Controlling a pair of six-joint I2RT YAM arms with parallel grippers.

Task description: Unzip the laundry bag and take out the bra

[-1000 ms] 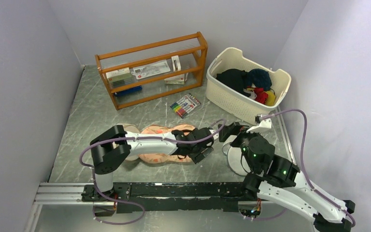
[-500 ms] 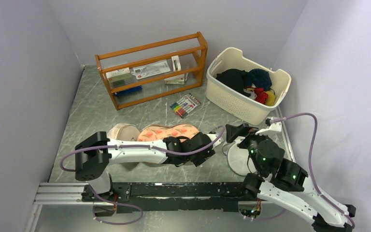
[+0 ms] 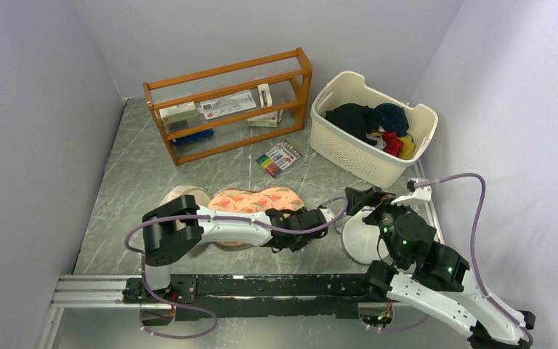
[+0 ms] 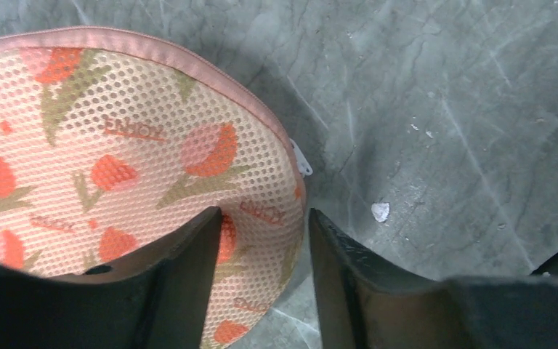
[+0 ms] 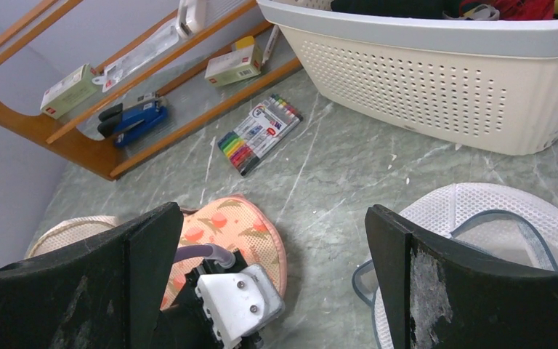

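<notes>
Straddling the edge of the laundry bag (image 4: 116, 145)
Left fingers (image 4: 182, 269) are held apart over the soft-looking, likely light bag on the counter (image 4: 443, 109); its small zip pull (image 4: 301, 160) is best pinched. Right fingers (image 5: 421, 291) are spread wide.

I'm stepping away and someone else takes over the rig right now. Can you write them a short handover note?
Left claw: open, straddling one end of the laundry bag rim, just short of the white zip pull.
Right claw: open wide, empty, above the table beside a white mesh disc.
Done: nothing; the zip looks closed, and no bra is in view.
Left: grip the pull, unzip the bag, take the bra out.
</notes>
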